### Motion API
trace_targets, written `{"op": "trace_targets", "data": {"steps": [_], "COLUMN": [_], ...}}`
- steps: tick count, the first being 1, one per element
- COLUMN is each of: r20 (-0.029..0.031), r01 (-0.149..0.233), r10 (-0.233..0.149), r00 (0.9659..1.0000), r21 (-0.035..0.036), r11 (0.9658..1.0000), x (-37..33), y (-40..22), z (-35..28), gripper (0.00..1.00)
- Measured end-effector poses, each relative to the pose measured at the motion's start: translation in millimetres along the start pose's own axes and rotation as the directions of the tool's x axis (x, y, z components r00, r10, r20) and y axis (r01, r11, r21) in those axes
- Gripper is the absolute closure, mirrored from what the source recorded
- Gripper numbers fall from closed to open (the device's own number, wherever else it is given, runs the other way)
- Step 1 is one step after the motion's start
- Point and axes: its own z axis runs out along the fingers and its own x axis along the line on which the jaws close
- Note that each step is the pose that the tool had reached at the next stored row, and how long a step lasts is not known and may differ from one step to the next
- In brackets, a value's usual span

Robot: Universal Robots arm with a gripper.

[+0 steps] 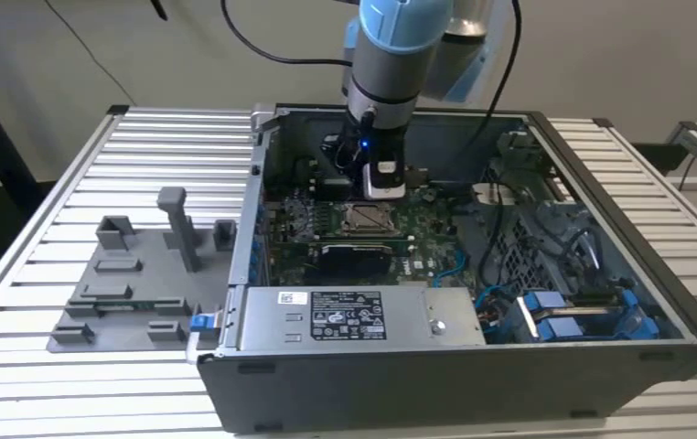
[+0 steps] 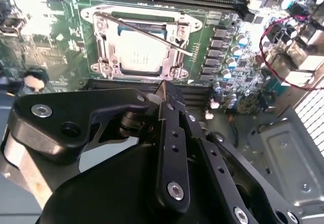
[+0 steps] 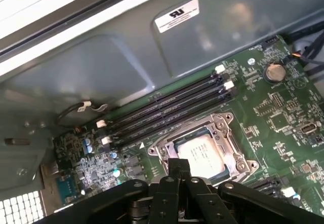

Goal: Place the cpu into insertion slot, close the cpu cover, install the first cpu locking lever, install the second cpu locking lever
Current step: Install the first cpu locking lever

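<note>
The cpu [image 2: 135, 51] sits in the insertion slot [image 2: 104, 69] with the cpu cover [image 2: 109, 44] down around it. A thin locking lever [image 2: 147, 33] slants across the top, seemingly not yet latched. The gripper [image 2: 164, 89] hovers just beside the socket, its fingers pressed together and holding nothing, probably poised to push; the lever's catch hooks cannot be made out

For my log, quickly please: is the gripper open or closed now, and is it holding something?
Gripper: closed, holding nothing.
</note>
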Motion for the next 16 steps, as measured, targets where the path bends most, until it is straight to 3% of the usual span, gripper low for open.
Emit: {"op": "trace_targets", "data": {"steps": [1,3,7,8,9,10,16], "r20": [0.0003,-0.0052,-0.0055,-0.0001,0.0091,0.0132,0.0131], "r01": [0.013,0.037,0.037,0.039,0.043,0.046,0.055], "r10": [-0.013,-0.037,-0.037,-0.039,-0.043,-0.046,-0.055], "r00": [0.9999,0.9993,0.9993,0.9992,0.999,0.9988,0.9984], "r21": [-0.0007,0.0015,0.002,-0.0004,-0.004,-0.0054,-0.005], "r11": [0.9999,0.9993,0.9993,0.9992,0.9991,0.9989,0.9985], "x": [-0.1,0.0,0.0,0.5,1.3,2.1,9.8], "y": [0.0,0.0,0.0,0.8,2.7,4.4,21.1], "z": [0.3,0.5,0.5,1.2,2.1,2.8,9.7], "gripper": [0.89,0.89,0.89,0.89,0.89,0.89,0.89]}}
